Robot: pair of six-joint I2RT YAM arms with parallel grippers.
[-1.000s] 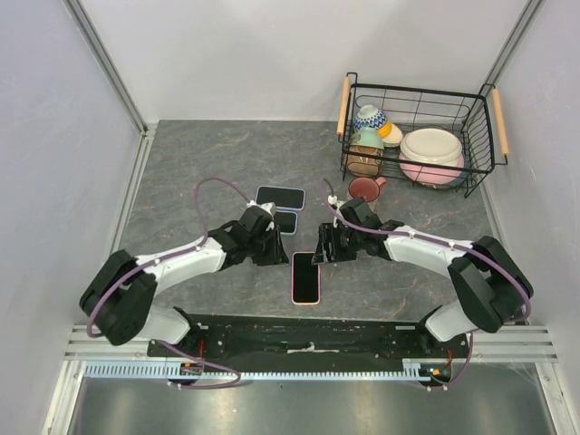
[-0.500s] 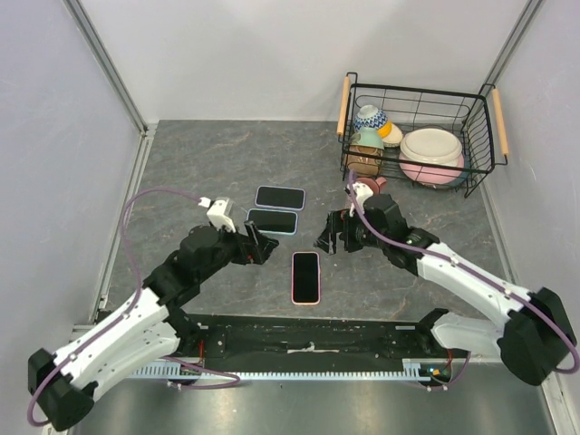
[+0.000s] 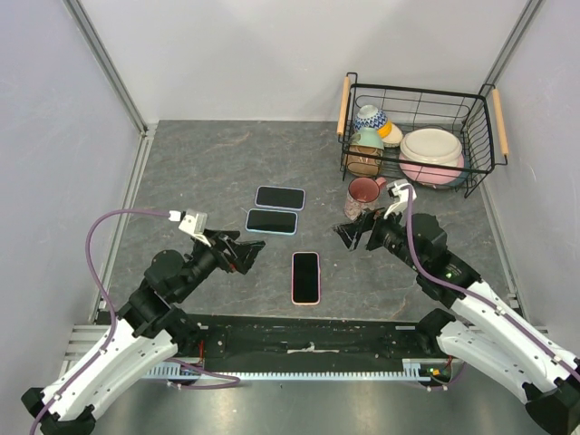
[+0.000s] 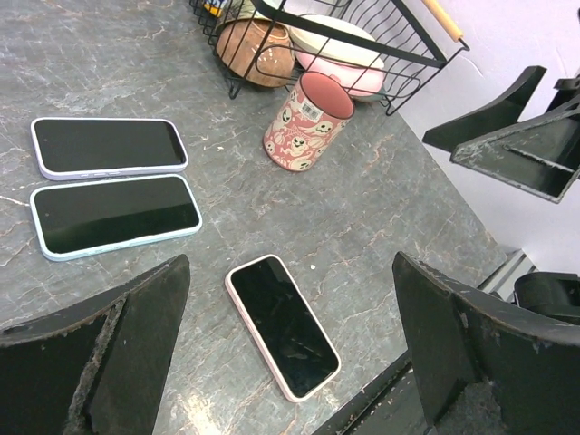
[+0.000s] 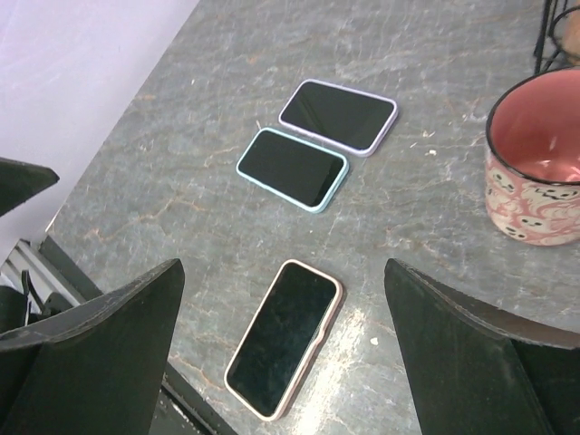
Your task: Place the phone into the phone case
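Observation:
A phone [image 3: 306,277] with a black screen lies flat, face up, inside a pink phone case near the table's front edge. Both wrist views show it too: phone [image 4: 283,326], phone [image 5: 284,338]. Neither gripper touches it. My left gripper [image 3: 243,253] hangs above the table to the phone's left, jaws wide open and empty. My right gripper [image 3: 354,233] hovers to the phone's upper right, also wide open and empty. In the wrist views the left gripper [image 4: 290,281] and right gripper [image 5: 283,276] frame the phone from above.
Two more cased phones lie behind: a light-blue one [image 3: 272,221] and a lavender one [image 3: 279,197]. A pink mug [image 3: 364,192] stands by a black wire basket [image 3: 415,90] of bowls at back right. A black rail [image 3: 308,335] runs along the near edge.
Both grippers have opened wide and both arms have pulled back and up, away from the pink-cased phone. The phone stays where it lay.

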